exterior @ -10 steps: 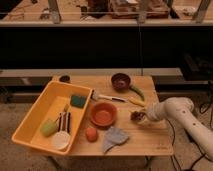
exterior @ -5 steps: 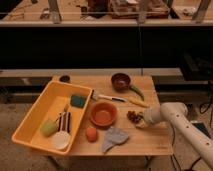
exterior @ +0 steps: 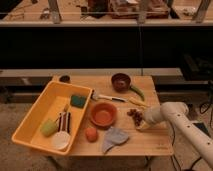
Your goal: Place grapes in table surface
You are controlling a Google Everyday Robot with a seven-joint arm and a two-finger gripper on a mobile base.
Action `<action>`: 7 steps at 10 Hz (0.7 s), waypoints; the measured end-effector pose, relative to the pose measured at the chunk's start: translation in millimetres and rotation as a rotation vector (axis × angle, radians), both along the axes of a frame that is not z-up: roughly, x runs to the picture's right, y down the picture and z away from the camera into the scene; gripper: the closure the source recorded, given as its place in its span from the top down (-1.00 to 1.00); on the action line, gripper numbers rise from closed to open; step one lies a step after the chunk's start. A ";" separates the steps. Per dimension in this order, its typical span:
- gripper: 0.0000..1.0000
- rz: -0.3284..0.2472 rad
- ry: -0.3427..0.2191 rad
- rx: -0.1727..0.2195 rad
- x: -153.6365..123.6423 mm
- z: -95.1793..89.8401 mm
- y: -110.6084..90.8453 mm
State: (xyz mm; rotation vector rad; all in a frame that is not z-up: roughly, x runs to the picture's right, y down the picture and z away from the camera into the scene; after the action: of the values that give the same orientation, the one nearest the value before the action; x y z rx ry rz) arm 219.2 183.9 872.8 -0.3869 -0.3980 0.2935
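Note:
The grapes [exterior: 134, 116] are a small dark reddish bunch low over or on the table surface [exterior: 150, 141], just right of the orange bowl [exterior: 103, 114]. My gripper [exterior: 143, 120] is at the right end of the bunch, touching it or nearly so, at the end of the white arm [exterior: 175, 114] that reaches in from the right. Whether the bunch rests on the wood or hangs just above it I cannot tell.
A yellow bin [exterior: 35, 120] with a sponge, a cup and other items fills the table's left. A dark brown bowl [exterior: 120, 81], green pepper [exterior: 137, 92], utensil [exterior: 110, 97], orange fruit [exterior: 91, 134] and grey cloth [exterior: 115, 138] lie around the bowl.
The arm has come lower and the gripper has opened wider, and the grapes have stayed in about the same place, at the gripper's tip.

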 end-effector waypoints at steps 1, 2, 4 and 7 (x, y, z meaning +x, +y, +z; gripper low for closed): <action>0.60 0.000 0.000 -0.001 -0.1 -0.2 0.6; 0.60 -0.001 -0.001 -0.001 0.0 -0.4 0.8; 0.60 0.000 -0.001 -0.001 -0.5 -0.6 1.1; 0.60 -0.005 0.000 -0.002 -0.4 -2.7 0.6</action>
State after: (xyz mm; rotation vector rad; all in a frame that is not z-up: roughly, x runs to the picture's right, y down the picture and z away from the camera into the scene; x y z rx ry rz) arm 218.9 184.5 870.1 -0.3896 -0.3971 0.2891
